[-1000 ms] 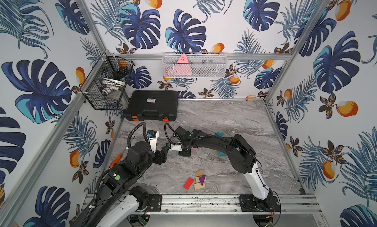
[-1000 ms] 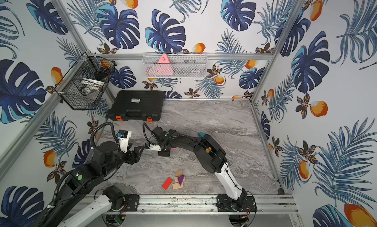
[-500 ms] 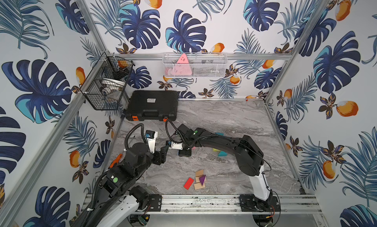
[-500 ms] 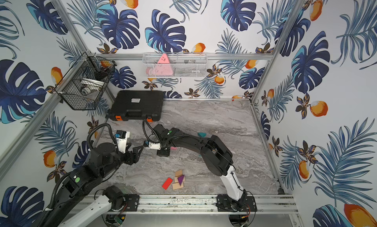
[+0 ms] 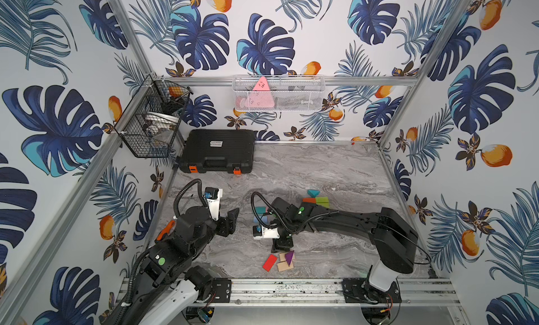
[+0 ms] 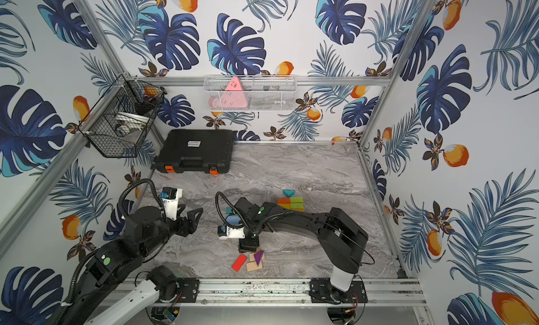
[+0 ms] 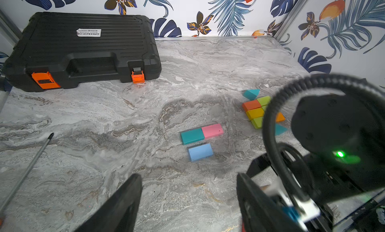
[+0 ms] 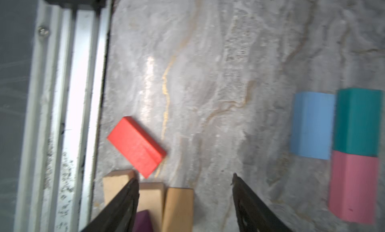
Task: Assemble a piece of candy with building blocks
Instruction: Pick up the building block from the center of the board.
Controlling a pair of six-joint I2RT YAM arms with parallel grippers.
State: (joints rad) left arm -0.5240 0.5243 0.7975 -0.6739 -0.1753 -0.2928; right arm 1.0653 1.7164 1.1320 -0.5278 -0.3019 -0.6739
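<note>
Grey marble tabletop (image 5: 320, 169), leaf wallpaper all round, black tool case (image 5: 217, 151) shut at the back. The building blocks sit in three groups. An orange, green and yellow cluster (image 7: 255, 112) with teal triangles at its ends lies toward the back right and looks like the candy partly built. A teal block (image 8: 357, 120) and a pink block (image 8: 354, 185) lie end to end, with a blue block (image 8: 311, 124) just beside them, mid-table. A red block (image 8: 136, 145), plain wood blocks (image 8: 177, 206) and a purple triangle (image 5: 289, 257) bunch up near the front rail. Your right gripper (image 8: 185, 177) hangs over that front bunch, jaws apart, nothing between them. The left gripper (image 7: 187, 175) is parked to the side, jaws also apart and empty, with a screwdriver (image 7: 27, 168) lying beside it. The step looks like a pick from the front bunch. The wood pieces touch each other, and whether the triangle rests on them or against them is unclear, so choose one piece only. The red block stands a little freer and looks the easiest. Turn the wrist so the jaws line up across the short sides, centre over it, and come straight down. Close only once both fingers clear the neighbours, or you drag the pile. Keep the left arm out of the way.
</note>
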